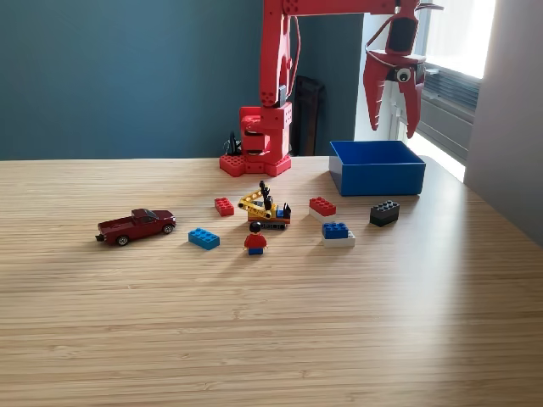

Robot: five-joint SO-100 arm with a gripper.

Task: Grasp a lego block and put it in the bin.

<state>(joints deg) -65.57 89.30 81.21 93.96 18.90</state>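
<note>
Exterior view, bricks: five loose lego bricks lie on the table [271, 339]; two red, [224, 206] and [321, 205]; two blue, [204, 238] and [335, 230]; one black brick [384, 212].
White plates: the second red and second blue brick each sit on a white piece.
Other toys: one dark red toy car [136, 225] toward the table's left edge, one small lego vehicle [265, 209] with a yellow boom, one minifigure [255, 240] (red torso, seen from behind).
Bin: one blue bin [377, 167], shallow, rectangular, low-walled, near the table's far right corner; its floor is hidden.
Gripper: one red gripper [402, 111] hangs above the bin, claws spread apart, pinching nothing.
Arm base: one red base [257, 146] at the far edge.
</note>
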